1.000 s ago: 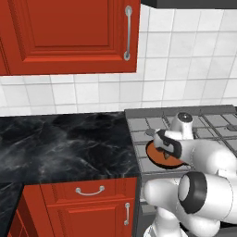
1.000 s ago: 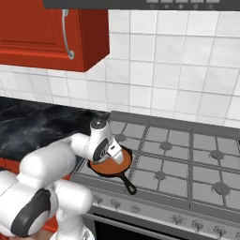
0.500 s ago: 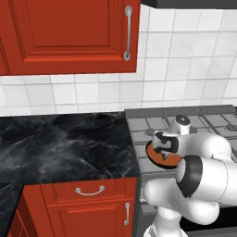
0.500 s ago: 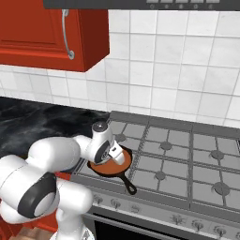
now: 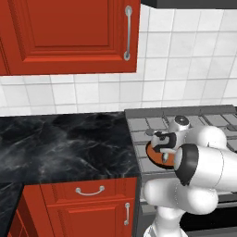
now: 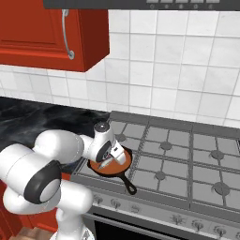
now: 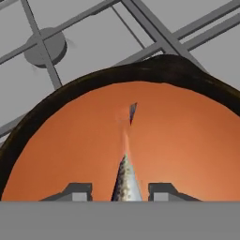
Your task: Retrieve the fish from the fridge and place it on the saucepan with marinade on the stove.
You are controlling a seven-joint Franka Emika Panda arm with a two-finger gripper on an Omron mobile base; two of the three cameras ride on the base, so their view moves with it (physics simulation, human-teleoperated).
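End effector [image 7: 120, 191] low over the saucepan [image 7: 140, 70], fingers parted beside the fish [image 7: 125, 180], tail toward twelve o'clock, apparently releasing onto marinade [image 7: 187, 140].

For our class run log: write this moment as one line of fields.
stage: placing | claw: astride fish, gaps either side | fish: partly sunk in marinade | saucepan: on stove

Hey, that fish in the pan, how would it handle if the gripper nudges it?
The fish looks thin, tapered and glossy, so probably slippery. Lying partly sunk in the marinade, it would likely stay flat in the saucepan rather than roll.
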